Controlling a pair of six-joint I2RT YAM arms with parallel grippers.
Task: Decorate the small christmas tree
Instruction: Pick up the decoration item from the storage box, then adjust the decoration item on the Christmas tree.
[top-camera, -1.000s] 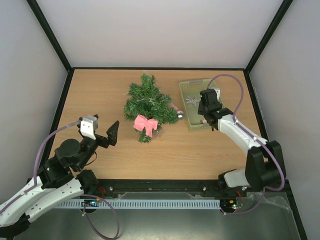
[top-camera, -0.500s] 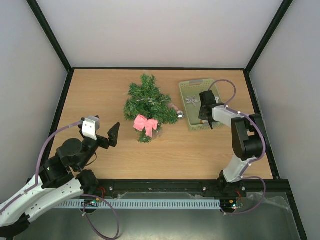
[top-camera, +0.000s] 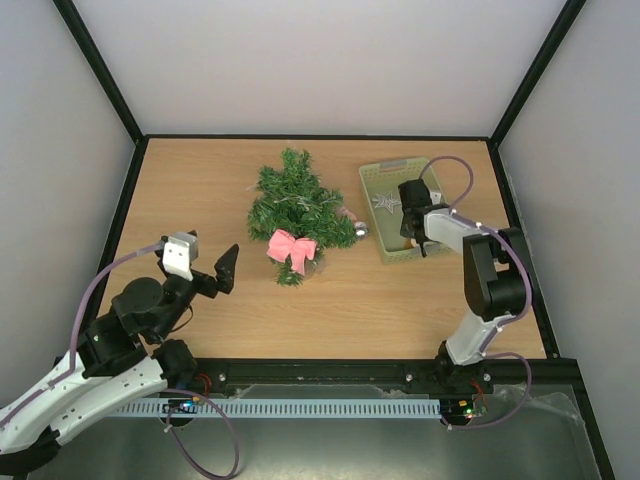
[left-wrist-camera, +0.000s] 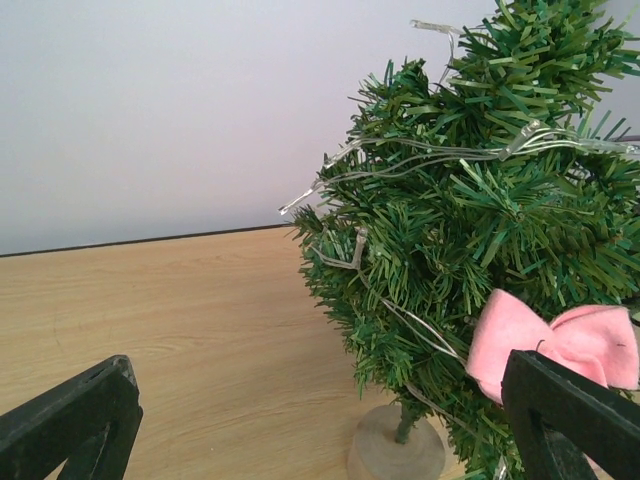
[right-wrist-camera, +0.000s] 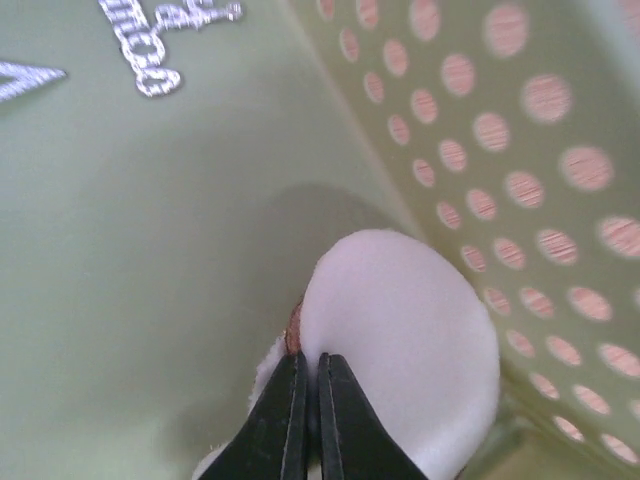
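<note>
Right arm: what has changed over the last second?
The right gripper lowered into the pale green perforated basket and shut its jaws at a white round soft ornament; a grip isn't clear. The open left gripper, dark-green small christmas tree and pink bow stayed put.

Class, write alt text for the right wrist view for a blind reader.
The right gripper, shut, has its tips at the edge of a white round ornament lying in a green perforated basket. A silver glittery piece lies further back.

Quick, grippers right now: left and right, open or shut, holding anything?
Left gripper: open, empty.
Right gripper: shut at a white round thing in the basket; grip cannot be told.
</note>
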